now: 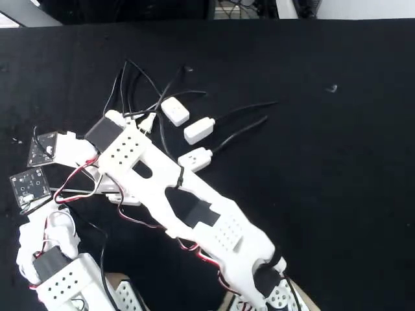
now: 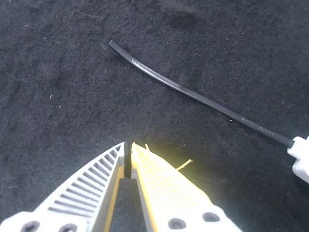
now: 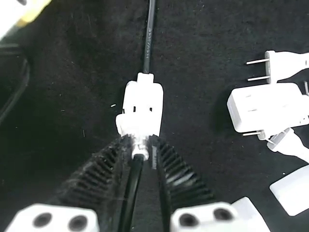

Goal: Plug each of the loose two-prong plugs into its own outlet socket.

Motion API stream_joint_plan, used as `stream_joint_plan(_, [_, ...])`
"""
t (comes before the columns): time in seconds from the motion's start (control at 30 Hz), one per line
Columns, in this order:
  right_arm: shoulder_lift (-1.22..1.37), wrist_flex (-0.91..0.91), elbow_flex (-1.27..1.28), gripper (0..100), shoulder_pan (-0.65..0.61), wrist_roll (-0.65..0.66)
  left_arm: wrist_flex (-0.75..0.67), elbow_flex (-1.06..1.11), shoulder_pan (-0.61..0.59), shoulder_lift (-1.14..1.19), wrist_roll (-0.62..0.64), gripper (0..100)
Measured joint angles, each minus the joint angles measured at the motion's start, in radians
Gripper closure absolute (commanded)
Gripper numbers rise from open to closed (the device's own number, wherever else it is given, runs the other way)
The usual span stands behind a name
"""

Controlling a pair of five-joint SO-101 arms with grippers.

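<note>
My right gripper [image 3: 139, 142] is shut on a small white plug [image 3: 137, 140] whose black cable runs back between the fingers. The plug's front is pushed up against a white outlet socket [image 3: 142, 106] lying on the black mat, and its prongs are hidden. Beside them lie a loose two-prong plug [image 3: 282, 65] with bare prongs and a white outlet block [image 3: 263, 108]. My left gripper [image 2: 126, 146] is shut with nothing in it, hovering over bare mat short of a black cable [image 2: 193, 92]. Three white connector pieces [image 1: 199, 129] with black cables lie mid-table in the high view.
A long white arm [image 1: 194, 207] crosses the table diagonally and covers the area under it. A second arm [image 1: 55, 272] sits at the front left. Black cables [image 1: 130, 84] tangle behind the connectors. More white pieces [image 3: 289, 193] lie close to the right gripper.
</note>
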Motion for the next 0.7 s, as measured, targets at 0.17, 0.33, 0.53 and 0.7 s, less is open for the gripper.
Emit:
stream_joint_plan(0.17, [0.000,0.000,0.000,98.8,0.000,0.015,0.000,0.000,0.000,0.000,0.000,97])
stream_joint_plan(0.33, [0.000,0.000,0.000,98.8,0.000,0.018,0.000,0.000,0.000,0.000,0.000,97])
stream_joint_plan(0.53, [0.000,0.000,0.000,98.8,0.008,0.035,0.000,0.000,0.000,0.000,0.000,97])
stream_joint_plan(0.7, [0.000,0.000,0.000,98.8,0.017,0.040,0.000,0.000,0.000,0.000,0.000,97])
